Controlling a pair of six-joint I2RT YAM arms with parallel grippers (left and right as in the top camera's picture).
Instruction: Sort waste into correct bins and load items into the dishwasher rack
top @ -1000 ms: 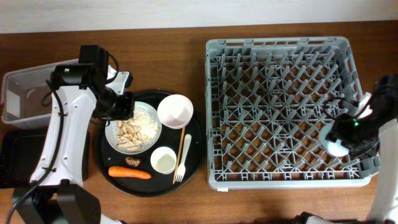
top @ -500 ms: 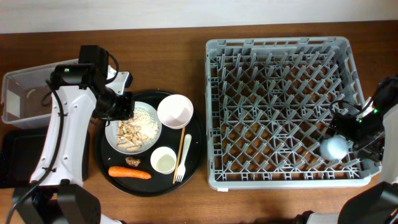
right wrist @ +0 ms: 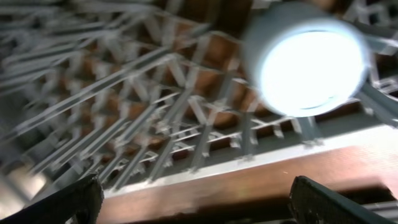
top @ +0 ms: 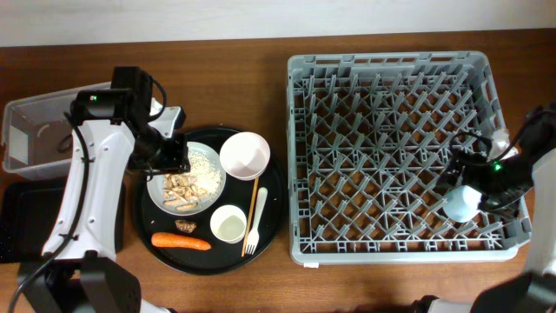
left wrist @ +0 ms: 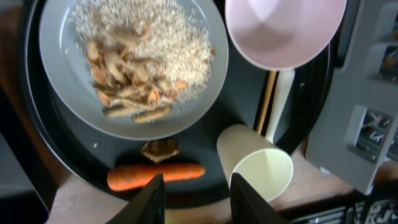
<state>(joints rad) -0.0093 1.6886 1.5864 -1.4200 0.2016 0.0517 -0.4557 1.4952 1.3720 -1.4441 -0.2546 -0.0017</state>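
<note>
Grey dish rack point(top: 391, 59): light blue cup point(right wrist: 308, 59) in lower-right corner nr rim; R claw point(right wrist: 199, 194) wide apart, L claw point(left wrist: 198, 186) apart, empty.

- You have one dishwasher rack point(top: 391, 61) and one round black tray point(top: 274, 204).
- You can count two bins: one clear tub point(top: 35, 130) and one flat black tray point(top: 17, 222).
- You see two cups: one white cup point(top: 228, 224) and one light blue cup point(top: 460, 202).
- There is one plate point(top: 156, 196) and one white bowl point(top: 244, 156).
- There is one fork point(top: 254, 228) and one set of chopsticks point(top: 252, 213); you cannot separate the sticks.
- There is one carrot point(top: 181, 242) and one brown morsel point(top: 185, 226).
- The rice-like scraps point(top: 204, 165) are too many for you to count.
</note>
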